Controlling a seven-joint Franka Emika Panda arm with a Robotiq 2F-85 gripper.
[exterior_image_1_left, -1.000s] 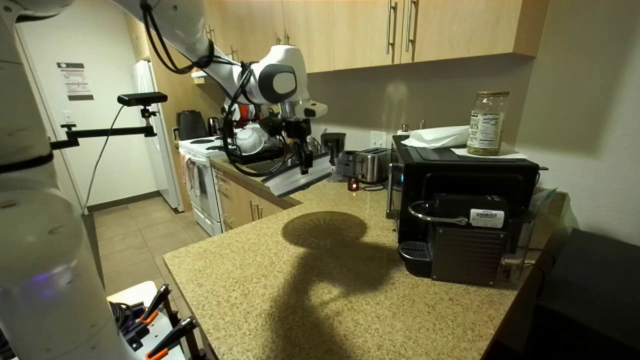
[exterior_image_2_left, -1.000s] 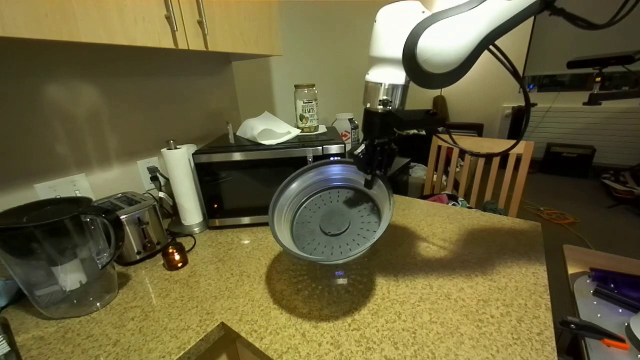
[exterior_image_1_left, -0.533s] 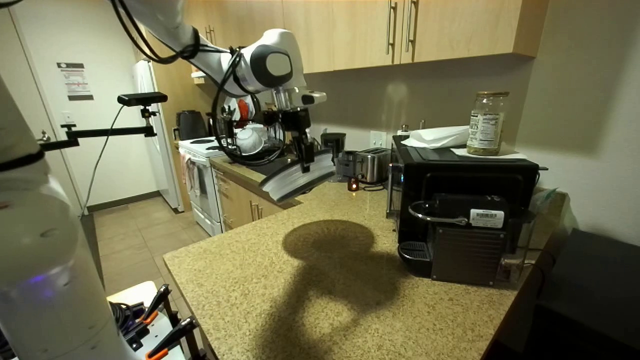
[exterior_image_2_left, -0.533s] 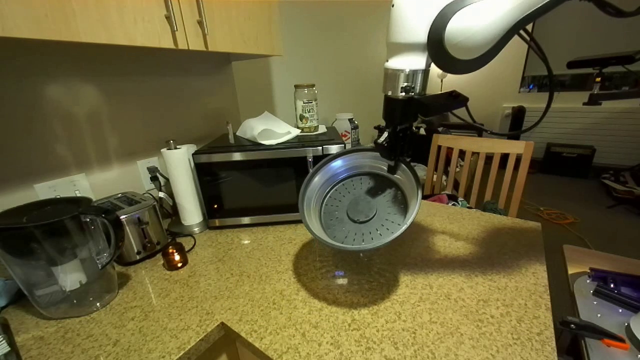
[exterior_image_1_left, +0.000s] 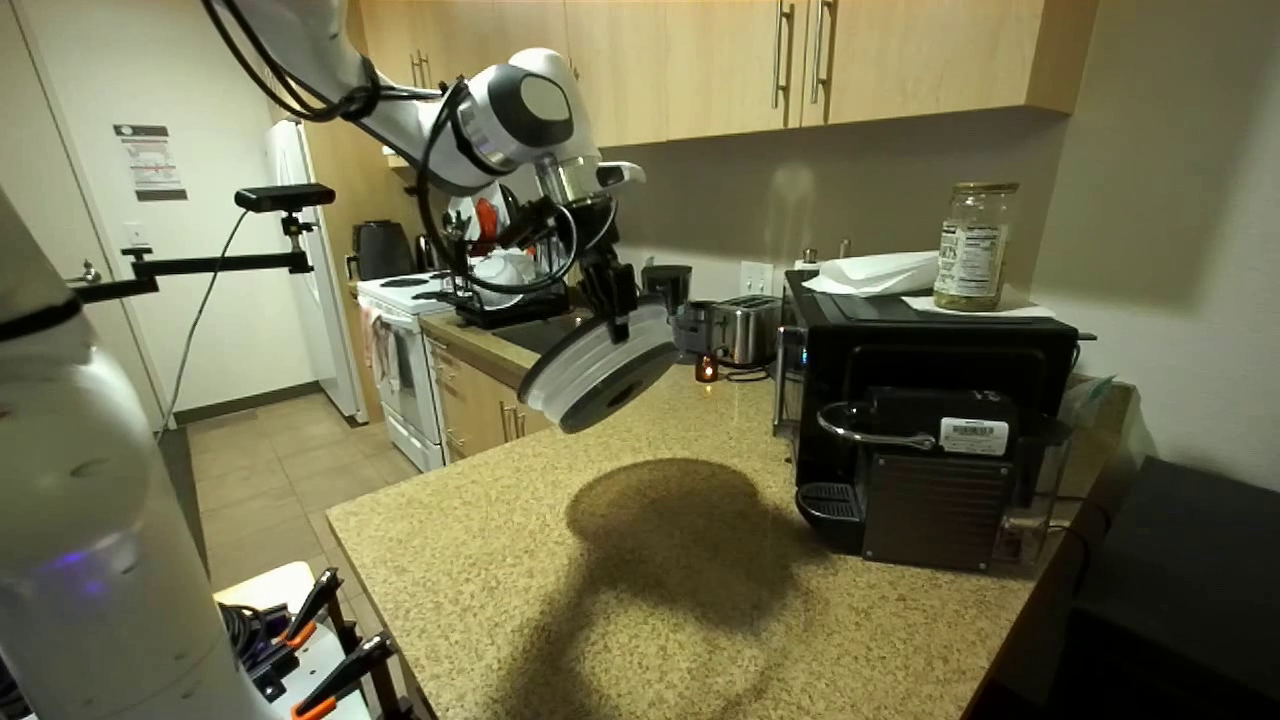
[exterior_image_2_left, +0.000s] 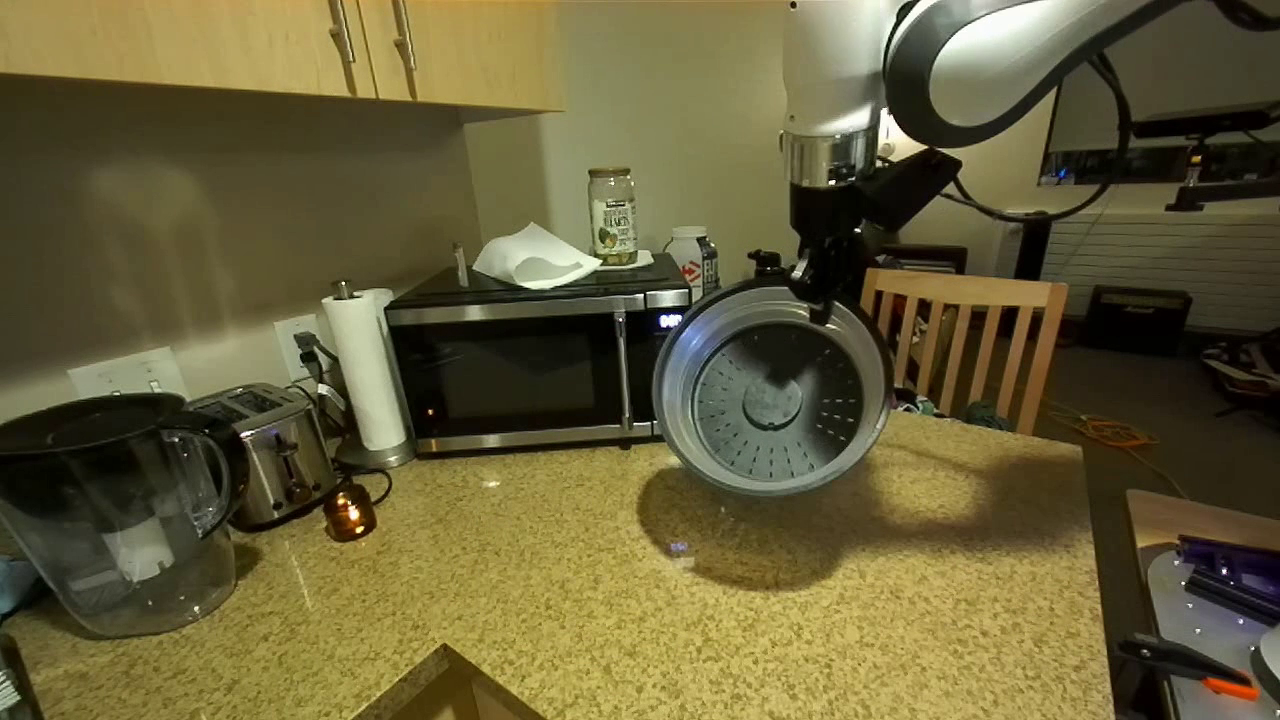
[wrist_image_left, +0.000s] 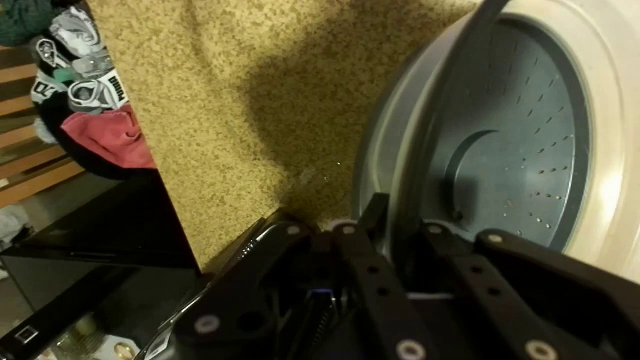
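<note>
Gripper (wrist_image_left: 392, 220) closed to a thin gap, fingers pinching rim of gray collapsible colander (exterior_image_2_left: 775, 405), tilted above granite counter (exterior_image_2_left: 480, 600), right of ctr in an ext. view. Microwave (exterior_image_2_left: 500, 380) w/ lidded glass jar (exterior_image_2_left: 613, 215) on top just left of ctr; toaster (exterior_image_2_left: 270, 450) & paper towel roll (exterior_image_2_left: 365, 370) at left.

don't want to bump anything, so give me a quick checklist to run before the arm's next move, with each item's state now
1. The gripper shut on the colander: ok, gripped at its rim.
2. Grip firm enough to move: cannot tell.
3. The colander level: not ok, it hangs tilted.
4. The colander off the countertop: ok, held in the air.
5. The colander apart from the microwave: ok, a gap shows in an exterior view.
6. The jar on the microwave upright: ok.
</note>
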